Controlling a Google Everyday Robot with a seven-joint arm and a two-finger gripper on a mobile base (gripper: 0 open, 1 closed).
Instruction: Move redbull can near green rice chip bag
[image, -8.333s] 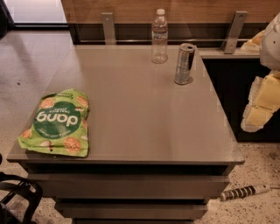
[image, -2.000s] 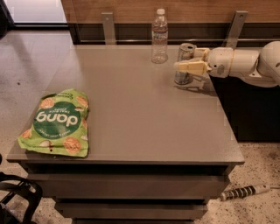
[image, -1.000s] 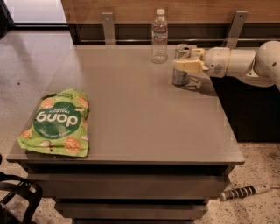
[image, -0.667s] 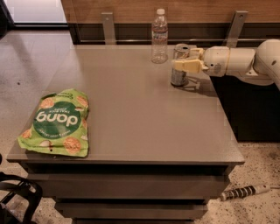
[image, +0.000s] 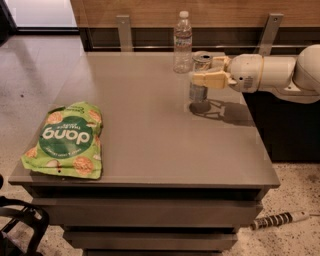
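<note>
The redbull can (image: 198, 92) is a slim silver-grey can at the back right of the grey table (image: 150, 130). My gripper (image: 204, 76) reaches in from the right and is shut around the can's upper half. The can hangs slightly above the tabletop, with its shadow below it. The green rice chip bag (image: 66, 140) lies flat at the front left corner of the table, far from the can.
A clear plastic water bottle (image: 182, 42) stands just left of and behind the can. A wooden wall with metal brackets (image: 124, 31) runs behind the table. A power strip (image: 280, 220) lies on the floor at the right, a black frame (image: 22, 225) at the lower left.
The gripper closed on the can, then shifted it slightly left and lifted it off the tabletop. The bag and bottle have not moved.
</note>
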